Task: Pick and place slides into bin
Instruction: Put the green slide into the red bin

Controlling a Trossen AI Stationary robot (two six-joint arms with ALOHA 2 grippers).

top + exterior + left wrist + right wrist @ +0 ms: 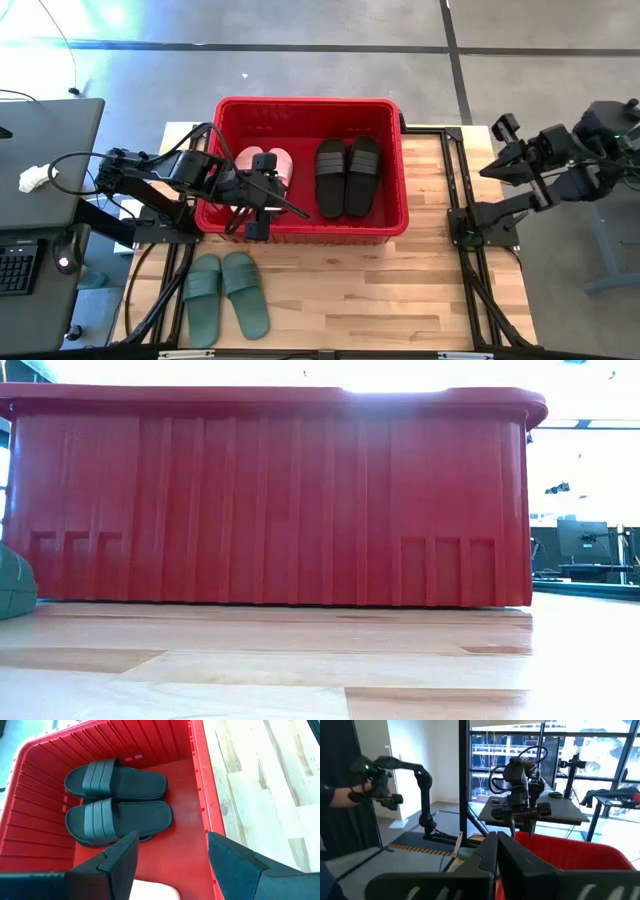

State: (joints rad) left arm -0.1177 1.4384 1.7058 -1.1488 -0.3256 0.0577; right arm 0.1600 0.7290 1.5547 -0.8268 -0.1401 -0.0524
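Note:
The red bin (400, 215) stands at the middle of the table. A black pair of slides (347, 175) and a pale pink pair (265, 160) lie flat on its floor. The black pair also shows in the left wrist view (117, 802), with a pink slide's edge (155, 891) below the fingers. A sage green pair (225, 293) lies sole-down on the table, near and left of the bin. My left gripper (172, 845) is open and empty, above the bin's near left part (266, 198), over the pink slides. My right gripper (497, 851) is shut and empty, off the table's right edge (530, 165).
The bin's near wall (270, 500) fills the low view, with a green slide's end (14, 582) at its left. Bare wooden table (400, 290) lies near and right of the bin. A dark desk with a keyboard (18, 265) stands left of the table.

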